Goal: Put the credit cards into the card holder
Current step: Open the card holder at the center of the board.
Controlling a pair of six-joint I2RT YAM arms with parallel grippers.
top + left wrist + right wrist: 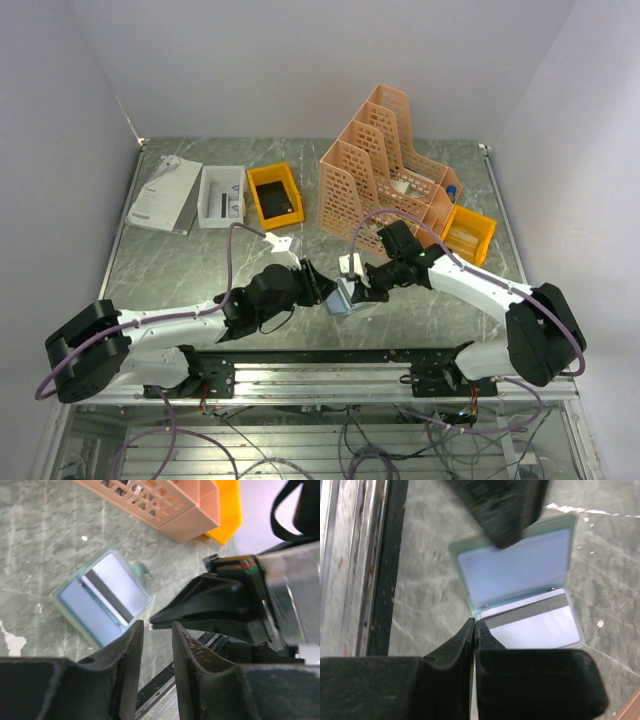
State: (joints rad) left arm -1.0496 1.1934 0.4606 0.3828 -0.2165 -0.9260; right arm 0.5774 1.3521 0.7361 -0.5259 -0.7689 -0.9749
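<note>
The card holder (520,575) lies open on the table, grey-green at the rim and bluish inside. It also shows in the left wrist view (102,597) and the top view (342,298). A pale credit card (540,622) with a dark stripe lies in one half of it (112,587). No other cards show. My right gripper (474,622) is shut, its tips at the holder's edge by the spine, with nothing seen between them. My left gripper (156,627) is slightly open and empty, just beside the holder, its tips close to the right gripper's (210,605).
Tan lattice file racks (385,170) stand at the back middle. Yellow bins sit left (275,195) and right (468,232) of them. A white box (222,195) and a white booklet (165,195) lie at the back left. The black rail (320,365) runs along the near edge.
</note>
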